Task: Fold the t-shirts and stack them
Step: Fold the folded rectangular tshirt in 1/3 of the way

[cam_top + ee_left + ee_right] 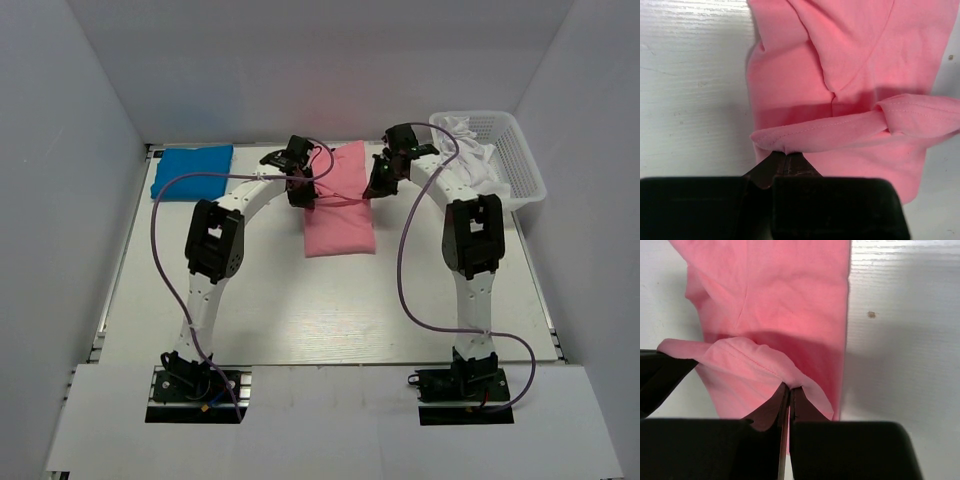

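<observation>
A pink t-shirt [338, 210] lies partly folded in the middle of the table. My left gripper [303, 190] is shut on its hem at the left side, seen in the left wrist view [785, 151]. My right gripper [378, 185] is shut on the hem at the right side, seen in the right wrist view [790, 386]. Both hold the hem edge [850, 127] lifted a little above the shirt's lower layer [780, 285]. A folded blue t-shirt [192, 170] lies at the far left.
A white basket [520, 160] holding white cloth [470, 150] stands at the far right corner. The white table [330, 310] spreads in front of the shirt. Grey walls close in the left, right and back sides.
</observation>
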Motion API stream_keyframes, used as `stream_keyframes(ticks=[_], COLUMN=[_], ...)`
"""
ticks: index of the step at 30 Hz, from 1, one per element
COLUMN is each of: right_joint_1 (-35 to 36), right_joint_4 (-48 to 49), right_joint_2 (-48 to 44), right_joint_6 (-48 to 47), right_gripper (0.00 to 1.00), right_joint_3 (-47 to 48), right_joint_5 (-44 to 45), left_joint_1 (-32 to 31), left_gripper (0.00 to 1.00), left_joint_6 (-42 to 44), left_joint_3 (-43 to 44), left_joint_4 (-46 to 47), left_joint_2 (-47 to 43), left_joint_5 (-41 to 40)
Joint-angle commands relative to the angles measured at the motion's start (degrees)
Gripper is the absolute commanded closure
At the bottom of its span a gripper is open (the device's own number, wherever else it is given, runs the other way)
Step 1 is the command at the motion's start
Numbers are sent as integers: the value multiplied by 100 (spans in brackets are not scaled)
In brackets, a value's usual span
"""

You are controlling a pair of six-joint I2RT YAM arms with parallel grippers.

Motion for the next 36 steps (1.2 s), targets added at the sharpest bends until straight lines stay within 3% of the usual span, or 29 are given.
stream_keyframes(ticks=[1,2,3,6,7,11,16,20,24,28,36], right_joint_1=[-93,-93,-128,-189,-242,-418,-383,-331,-86,205,531], right_joint_4=[350,412,604,974,1071,1415,1266,1493,1450,1389,1459], right_joint_2=[302,346,417,601,645,725,33,-663,-945,-726,214], right_joint_6=[39,39,65,284,311,478,49,-268,-786,-919,-542], right_gripper=[100,92,84,18,10,10,10,10,10,10,10], right_joint_3=[319,346,364,723,907,1478,806,-573,-1129,-1131,-210], right_joint_5=[-486,-585,-664,-901,-919,-1060,-1069,-1218,-1551,-1675,-1526], left_joint_1=[88,140,141,307,377,974,1090,889,888,888,888], left_gripper=[100,99,85,52,1,0,0,0,0,0,0], left_joint_6=[114,114,62,-70,-210,-807,-695,-316,-264,-212,-386], left_joint_3=[222,222,222,589,852,2101,506,-373,-1393,-2736,-4373], left_joint_4=[228,316,369,562,493,-69,1061,915,739,800,729], left_joint_2=[-61,-61,-61,176,298,774,-496,-1114,-1675,-2431,-4364], left_joint_5=[160,160,221,221,65,228,617,617,1056,1057,573])
